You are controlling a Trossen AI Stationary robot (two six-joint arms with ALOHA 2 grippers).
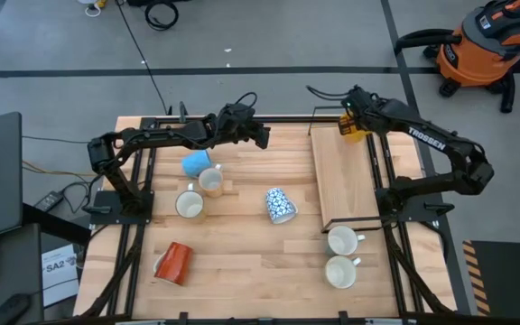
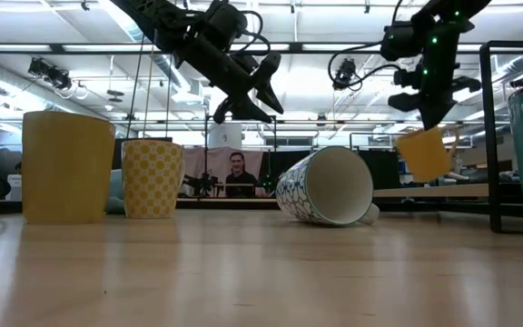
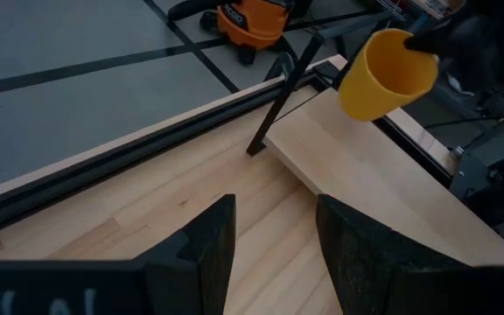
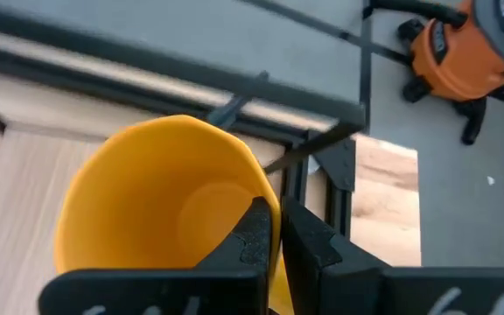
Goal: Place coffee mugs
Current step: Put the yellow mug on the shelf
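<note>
My right gripper (image 4: 274, 229) pinched the yellow mug's (image 4: 164, 201) rim, holding it tilted above the raised shelf's (image 1: 343, 176) far end. My left gripper (image 3: 274, 241), fingers spread and empty, hung over the table's (image 1: 242, 262) far edge, mugs scattered below.

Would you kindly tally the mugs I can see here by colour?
Light blue mug: 1
Orange-yellow mug, held in the right claw: 1
Red-orange mug: 1
Blue-and-white patterned mug: 1
Other mugs, white inside: 4
Total: 8
</note>
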